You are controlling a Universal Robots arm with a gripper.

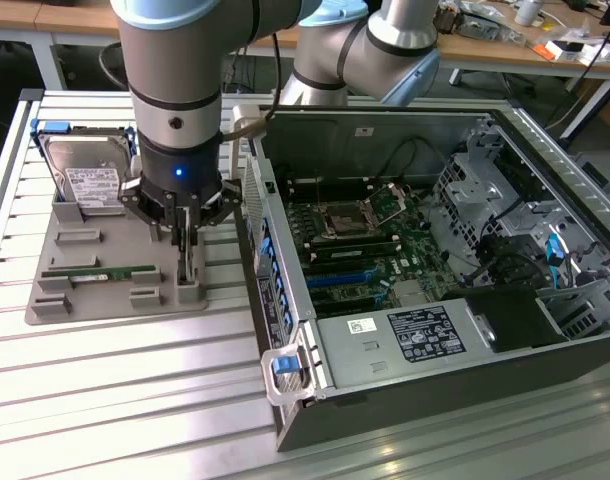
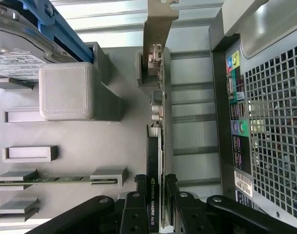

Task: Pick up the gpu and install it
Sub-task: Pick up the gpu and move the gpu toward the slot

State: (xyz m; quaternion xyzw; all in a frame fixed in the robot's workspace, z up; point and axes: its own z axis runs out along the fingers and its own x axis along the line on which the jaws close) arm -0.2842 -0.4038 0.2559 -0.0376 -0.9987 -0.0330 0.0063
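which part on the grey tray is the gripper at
The gpu, the dark card standing on edge at the gripper; the hard drive and memory stick sit apart.

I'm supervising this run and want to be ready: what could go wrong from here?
The gpu stands on edge in the grey holder with the tool around it; an off-centre pull could jam it in its slots. The computer case stands close beside; the card's bracket might clip it.
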